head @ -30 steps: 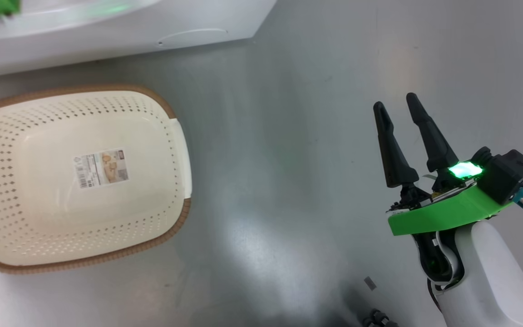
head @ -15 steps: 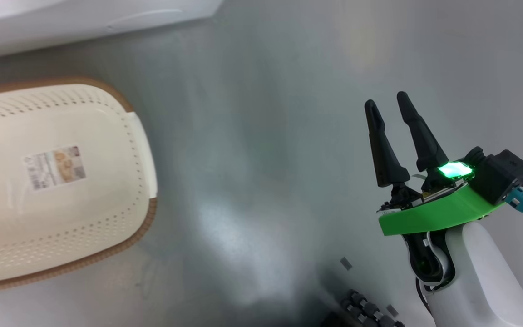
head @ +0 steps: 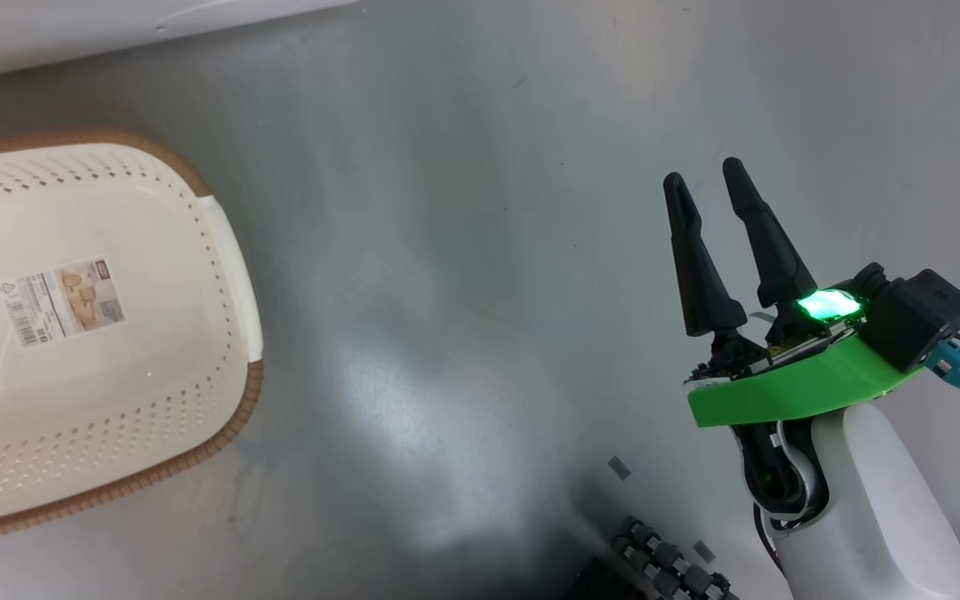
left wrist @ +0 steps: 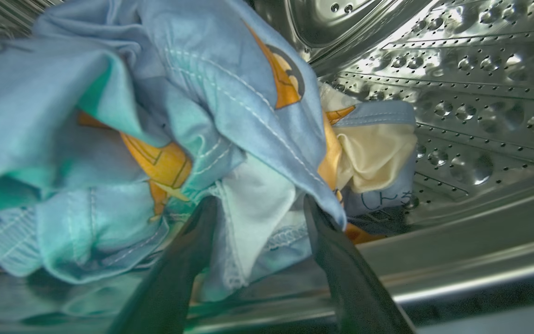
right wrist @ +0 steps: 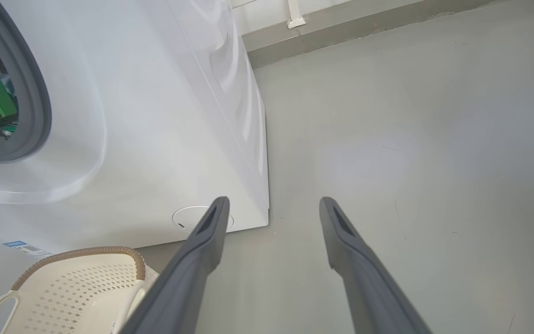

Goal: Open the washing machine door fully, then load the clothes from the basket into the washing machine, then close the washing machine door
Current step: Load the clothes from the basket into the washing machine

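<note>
Soft, limp clothes (left wrist: 155, 116) are draped, unclamped, between the widely spread left gripper (left wrist: 257, 200); bunched folds are probably best pinched.

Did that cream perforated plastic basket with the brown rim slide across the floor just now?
No. The cream perforated basket and the white washing machine shifted left together in the head view; the camera turned.
</note>
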Robot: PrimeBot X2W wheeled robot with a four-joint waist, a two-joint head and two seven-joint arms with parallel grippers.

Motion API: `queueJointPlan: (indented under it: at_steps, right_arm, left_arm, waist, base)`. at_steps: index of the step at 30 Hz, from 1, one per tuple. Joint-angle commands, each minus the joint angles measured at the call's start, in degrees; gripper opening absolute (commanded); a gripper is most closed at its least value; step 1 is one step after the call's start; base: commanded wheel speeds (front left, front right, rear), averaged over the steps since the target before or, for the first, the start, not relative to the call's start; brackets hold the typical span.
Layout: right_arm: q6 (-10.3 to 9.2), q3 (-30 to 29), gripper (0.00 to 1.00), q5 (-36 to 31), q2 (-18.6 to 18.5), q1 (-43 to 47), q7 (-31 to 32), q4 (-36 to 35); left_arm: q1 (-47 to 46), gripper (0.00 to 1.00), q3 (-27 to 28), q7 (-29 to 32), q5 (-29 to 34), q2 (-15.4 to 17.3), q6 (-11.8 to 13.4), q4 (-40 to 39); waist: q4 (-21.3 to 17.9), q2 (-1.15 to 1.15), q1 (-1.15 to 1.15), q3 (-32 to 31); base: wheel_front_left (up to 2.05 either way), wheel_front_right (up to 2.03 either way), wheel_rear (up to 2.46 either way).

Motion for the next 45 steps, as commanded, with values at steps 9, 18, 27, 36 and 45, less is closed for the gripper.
queueJointPlan:
  at_steps: [9,18,27,36,45]
  right_arm:
    - [0.09,0.7,1.0,-0.3,-0.1,0.7,-0.3,-0.4]
    - [0.09,0.2,1.0,-0.3,-1.6,1.2,-0.3,-0.1]
    - [0.09,0.4,1.0,-0.3,-2.6,2.0,-0.3,0.4]
    - [0.09,0.7,1.0,-0.3,-3.3,3.4,-0.3,0.9]
    - [0.09,0.7,1.0,0.1,-4.2,4.2,-0.3,1.5]
  left_arm:
    - [1.0,1.0,0.6,-4.2,-2.6,0.1,-1.9,0.1]
    - [6.1,1.0,1.6,-10.5,-5.1,-1.0,-3.4,0.8]
    - [12.0,1.0,2.3,-16.8,-7.0,-3.3,-2.8,0.4]
    - [19.4,1.0,3.3,-18.7,-8.3,-3.7,-2.9,-4.0]
    - [28.9,1.0,5.4,-18.9,-8.9,-3.7,-2.0,-14.2]
  waist:
    - [1.5,0.0,0.0,-2.8]
    - [3.3,0.0,0.0,-5.8]
    - [5.7,0.0,0.0,-9.2]
    - [7.3,0.0,0.0,-12.4]
    - [8.5,0.0,0.0,-15.2]
  base:
    - [0.0,0.0,0.0]
    - [0.0,0.0,0.0]
    - [0.0,0.0,0.0]
    - [0.0,0.0,0.0]
    - [0.0,0.0,0.0]
